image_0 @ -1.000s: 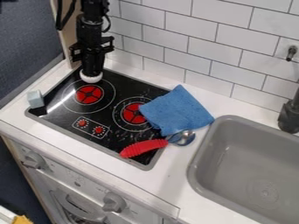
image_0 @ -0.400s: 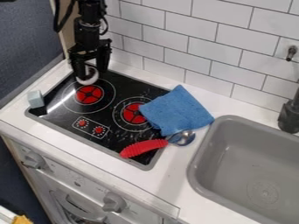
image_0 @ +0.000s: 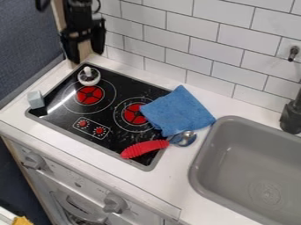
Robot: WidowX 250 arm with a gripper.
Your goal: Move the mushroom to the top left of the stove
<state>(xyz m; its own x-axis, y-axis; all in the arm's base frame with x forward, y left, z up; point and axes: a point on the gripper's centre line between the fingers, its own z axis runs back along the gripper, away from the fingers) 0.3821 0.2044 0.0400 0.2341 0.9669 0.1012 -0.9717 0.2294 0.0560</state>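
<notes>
The black gripper (image_0: 88, 56) hangs over the back left corner of the stove, its two fingers spread wide with nothing between them. Just below it in the view, the mushroom (image_0: 89, 77) rests on the stove's (image_0: 108, 118) black glass near the top left corner, behind the left red burner. Its round white cap is down and its pale stem points up. The gripper stands above and apart from it.
A blue cloth (image_0: 178, 112) lies over the stove's right edge, with a spoon (image_0: 184, 137) with a red handle in front of it. A pale block (image_0: 36, 99) sits at the stove's left edge. The grey sink (image_0: 203, 154) is at the right.
The gripper opened around the mushroom, let it go and rose up and slightly left. The mushroom now stands on the stove with its stem in sight.
</notes>
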